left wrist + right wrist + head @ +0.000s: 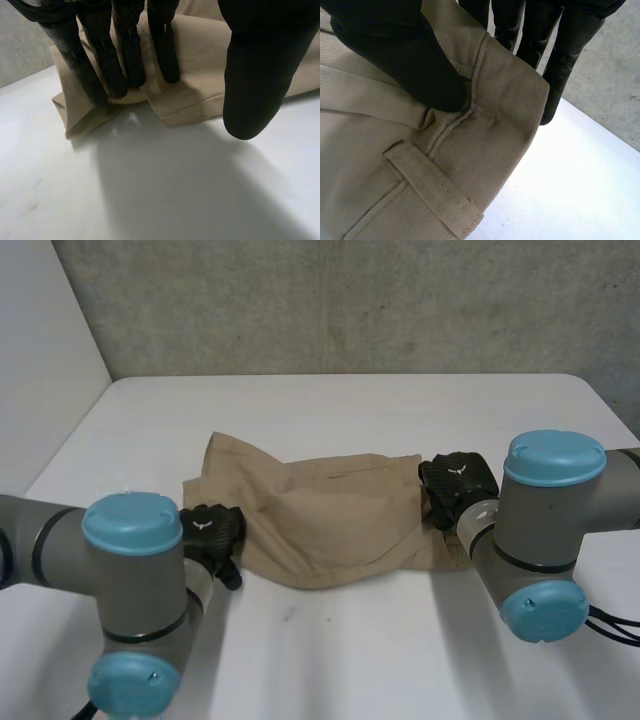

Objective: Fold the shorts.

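1. Left hand: the fingers are straight and close together, lying on the hemmed edge of the shorts. The thumb stands apart from them, with nothing pinched.
2. Right hand: the thumb presses onto the waistband and the fingers sit behind that edge, so the cloth is nipped between them. A belt loop lies near the thumb.
3. The shorts are tan and lie rumpled across the middle of the white table. The left hand is at their left end and the right hand at their right end.
4. Room: there is bare tabletop in front of the shorts, between the two arms. Another bare strip runs behind them to the table's far edge, which meets a grey wall. More bare table lies outside each hand.
5. Writing: there is a small pale mark on the back of each hand, too small to read.
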